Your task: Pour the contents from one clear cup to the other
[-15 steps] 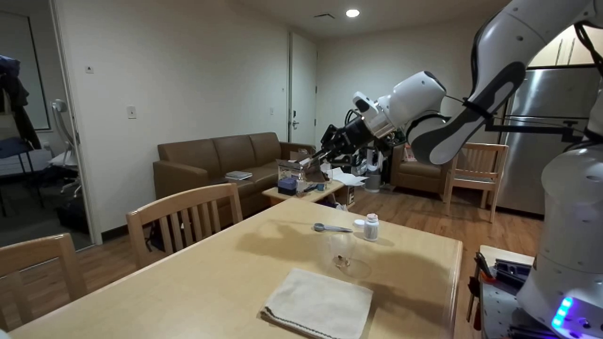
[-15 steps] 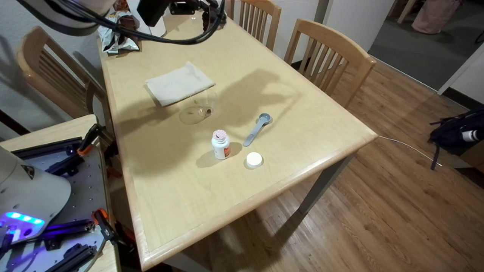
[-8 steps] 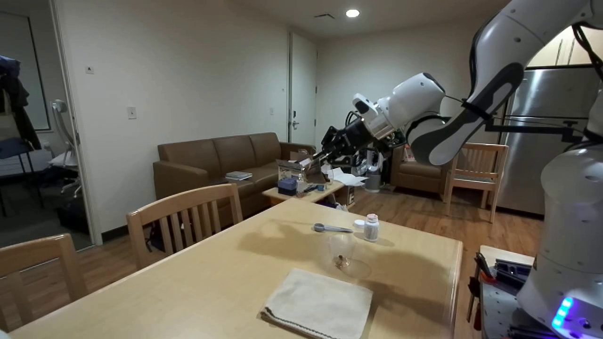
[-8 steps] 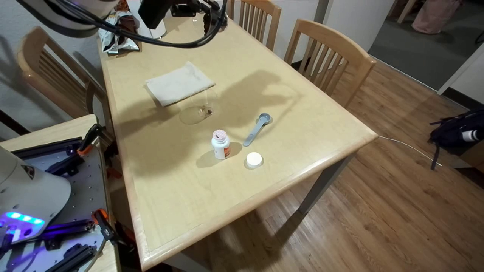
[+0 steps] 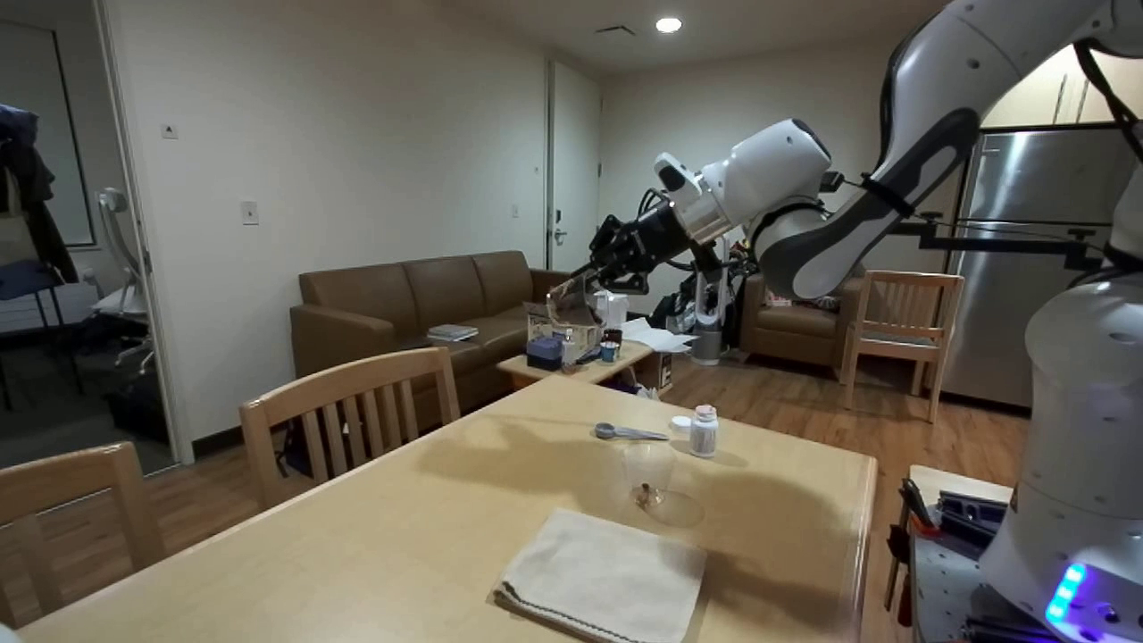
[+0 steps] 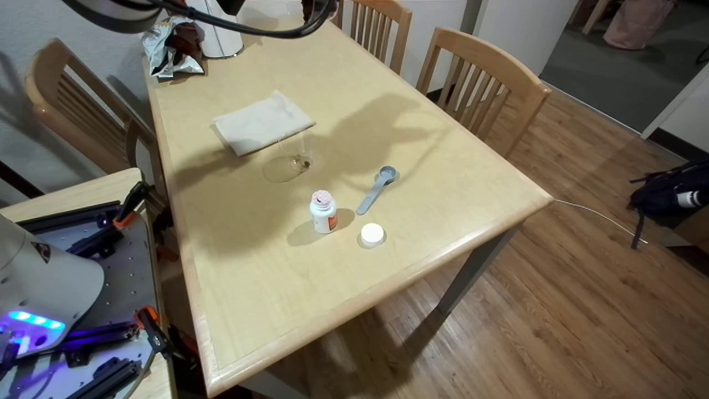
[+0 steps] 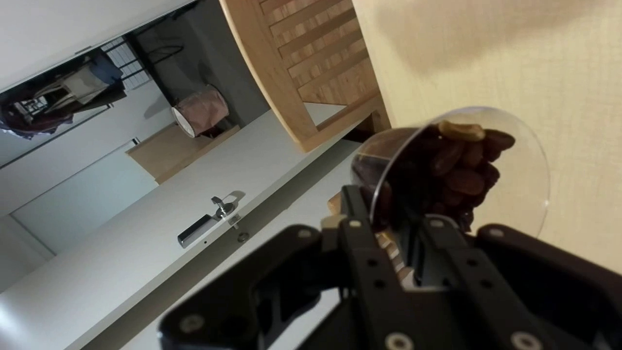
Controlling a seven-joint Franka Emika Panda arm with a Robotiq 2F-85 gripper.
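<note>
My gripper (image 5: pixel 589 271) is shut on the wall of a clear cup (image 5: pixel 571 304) and holds it in the air above the table's far part. In the wrist view the gripper (image 7: pixel 384 216) has its fingers at the rim of this cup (image 7: pixel 527 167). The cup holds dark red-brown nuts or dried fruit (image 7: pixel 459 177); its exact tilt is hard to judge. A second clear cup (image 5: pixel 647 469) stands upright on the table with a few dark bits at its bottom; it also shows in an exterior view (image 6: pixel 299 158). The held cup is mostly cut off there.
A folded cloth (image 5: pixel 607 572) lies beside the standing cup. A white bottle (image 5: pixel 704 433), a white lid (image 6: pixel 371 235) and a grey measuring spoon (image 6: pixel 378 189) are on the table (image 6: pixel 266 299). A snack bag (image 6: pixel 174 50) and chairs (image 5: pixel 357 393) are around it.
The arm has moved up and a little to the left in an exterior view, taking the held cup with it. The standing cup and other tabletop items have not moved.
</note>
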